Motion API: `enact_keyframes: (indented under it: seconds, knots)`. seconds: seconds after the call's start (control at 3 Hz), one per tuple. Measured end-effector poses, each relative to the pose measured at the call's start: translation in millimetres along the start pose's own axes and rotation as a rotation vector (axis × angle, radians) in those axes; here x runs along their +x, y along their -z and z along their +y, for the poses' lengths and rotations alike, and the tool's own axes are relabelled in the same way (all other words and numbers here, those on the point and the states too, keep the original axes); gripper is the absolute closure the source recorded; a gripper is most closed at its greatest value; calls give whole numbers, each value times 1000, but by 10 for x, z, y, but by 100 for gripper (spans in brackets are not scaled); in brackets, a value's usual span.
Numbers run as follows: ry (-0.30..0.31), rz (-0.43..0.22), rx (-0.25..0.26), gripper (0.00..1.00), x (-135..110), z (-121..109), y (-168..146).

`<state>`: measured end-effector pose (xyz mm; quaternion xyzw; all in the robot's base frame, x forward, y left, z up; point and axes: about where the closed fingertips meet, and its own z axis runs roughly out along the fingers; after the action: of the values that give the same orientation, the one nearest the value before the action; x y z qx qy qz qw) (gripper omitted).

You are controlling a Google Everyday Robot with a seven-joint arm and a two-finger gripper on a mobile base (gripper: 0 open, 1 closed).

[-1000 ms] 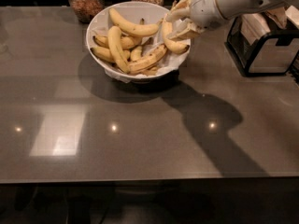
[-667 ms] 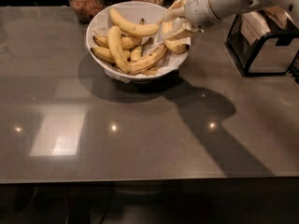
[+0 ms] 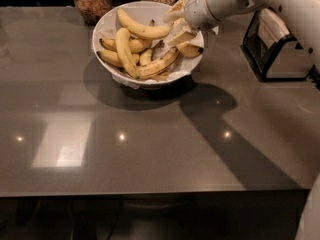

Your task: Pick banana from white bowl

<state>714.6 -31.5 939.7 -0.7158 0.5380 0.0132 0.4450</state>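
The white bowl (image 3: 102, 26) sits toward 12 o'clock on the dark tabletop (image 3: 150, 149), heaped with fruit. The banana (image 3: 142, 31), long and evenly curved, lies across the top of the pile, running from 11 o'clock to 2 o'clock. The gripper (image 3: 173, 27) hangs over the bowl's 2 o'clock rim. Its pale fingers (image 3: 175, 11) stand apart with nothing clamped, and the banana's right end reaches into the gap between them. The fruit looks light, fairly firm, easily bruised and smooth-skinned, so a gentle squeeze across its thickness, a little in from that end, seems the best hold. A pinch at the very tip may let it swing or slip. Its neighbours lie touching beneath it and may shift.
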Motion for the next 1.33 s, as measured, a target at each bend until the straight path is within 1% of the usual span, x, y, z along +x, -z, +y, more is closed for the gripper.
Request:
enact_keyframes:
  seconds: [0.33, 0.67, 1.33]
  knots:
    - [-38, -5, 12, 49, 27, -121, -171]
    - [-45, -1, 3, 48, 12, -144, -289]
    - [-38, 6, -44, 48, -33, -142, -567]
